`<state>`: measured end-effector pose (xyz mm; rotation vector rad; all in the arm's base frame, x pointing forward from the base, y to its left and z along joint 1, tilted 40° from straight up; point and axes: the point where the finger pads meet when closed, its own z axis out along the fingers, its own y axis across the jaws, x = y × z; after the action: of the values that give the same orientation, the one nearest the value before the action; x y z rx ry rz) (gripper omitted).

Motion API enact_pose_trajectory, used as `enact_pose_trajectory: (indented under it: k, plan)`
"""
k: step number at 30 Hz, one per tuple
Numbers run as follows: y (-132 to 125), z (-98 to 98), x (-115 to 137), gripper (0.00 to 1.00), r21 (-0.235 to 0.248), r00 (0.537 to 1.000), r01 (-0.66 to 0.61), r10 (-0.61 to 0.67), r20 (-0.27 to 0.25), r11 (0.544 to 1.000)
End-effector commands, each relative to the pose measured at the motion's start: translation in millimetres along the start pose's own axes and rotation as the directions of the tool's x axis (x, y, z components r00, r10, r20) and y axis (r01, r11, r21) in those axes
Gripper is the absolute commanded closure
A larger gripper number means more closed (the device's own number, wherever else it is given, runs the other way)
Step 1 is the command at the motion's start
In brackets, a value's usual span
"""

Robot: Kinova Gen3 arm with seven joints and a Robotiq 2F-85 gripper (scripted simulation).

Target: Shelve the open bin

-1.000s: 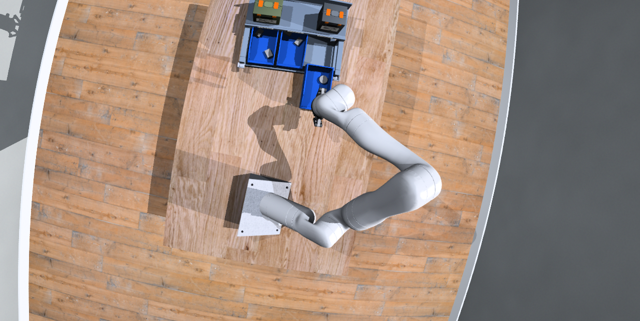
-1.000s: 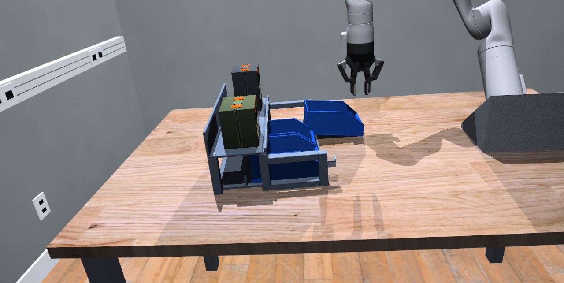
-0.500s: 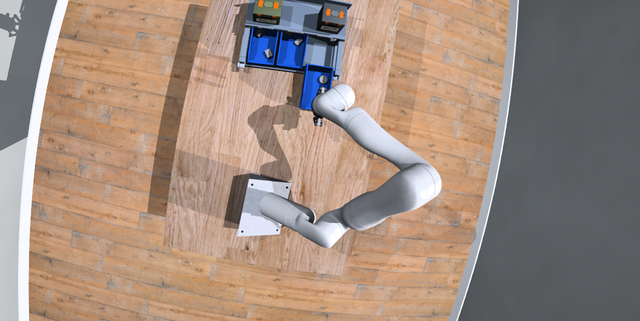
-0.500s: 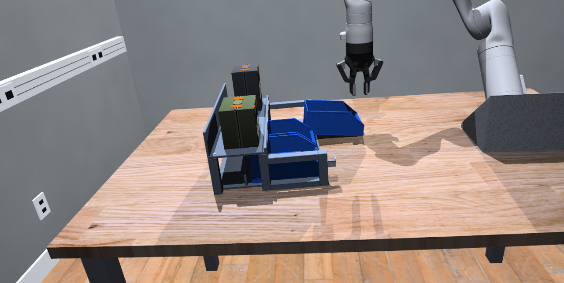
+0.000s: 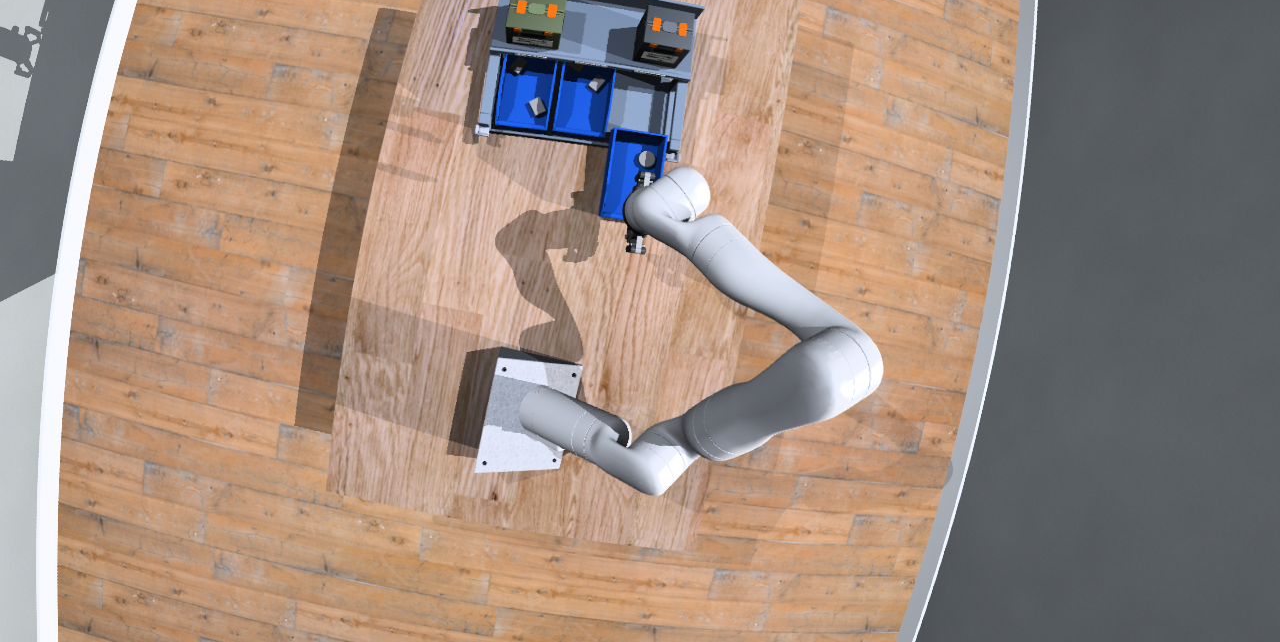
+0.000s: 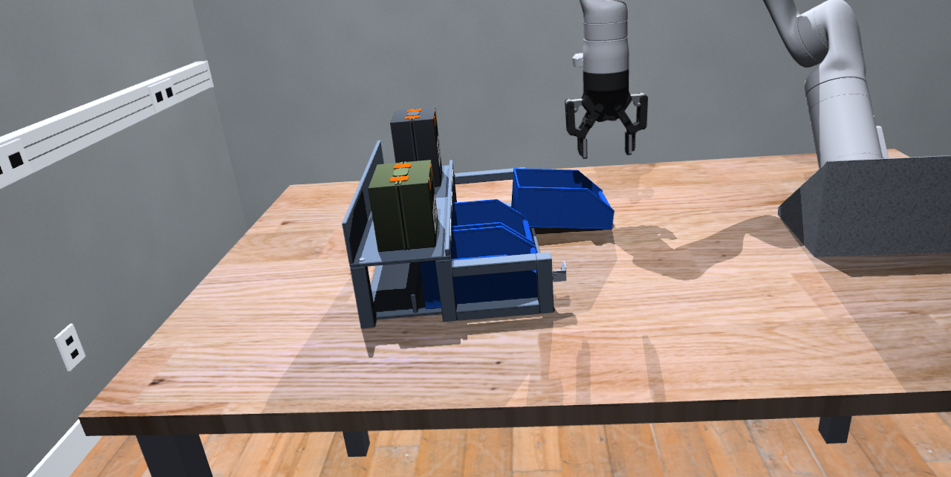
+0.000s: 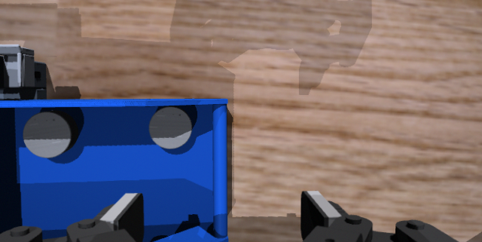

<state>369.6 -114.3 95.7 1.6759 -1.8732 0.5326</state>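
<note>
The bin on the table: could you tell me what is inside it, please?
The wrist view shows two grey round parts lying inside the bin near its side wall. The open gripper's finger covers part of the floor near the front, so anything there stays unseen.

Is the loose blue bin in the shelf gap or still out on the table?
Out. The blue bin sits on the table before the shelf's gap; gripper open above it.

The top view looks straight down from high up, taking in the whole table [image 5: 420, 298] and surrounding floor. The exterior view stands low off one table corner, facing across toward the shelf [image 6: 364, 221]. The wrist view looks down, close to the tabletop. All three share the blue bin [image 5: 631, 156].
</note>
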Motion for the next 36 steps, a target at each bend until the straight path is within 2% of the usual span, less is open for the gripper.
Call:
enact_pose_trajectory:
  k: [1,7,12,24,29,36]
  plan:
    - [0,-0.6,0,0.0,0.002,1.0,0.0,0.0,0.001,1.0]
    - [0,-0.6,0,0.0,0.002,1.0,0.0,0.0,0.001,1.0]
    - [1,54.4,0,0.0,0.119,1.0,0.0,0.0,0.001,0.993]
    - [1,54.4,0,0.0,0.119,1.0,0.0,0.0,0.001,0.993]
    - [2,84.2,0,0.0,0.119,1.0,0.0,0.0,0.001,0.993]
    - [2,84.2,0,0.0,0.119,1.0,0.0,0.0,0.001,0.993]
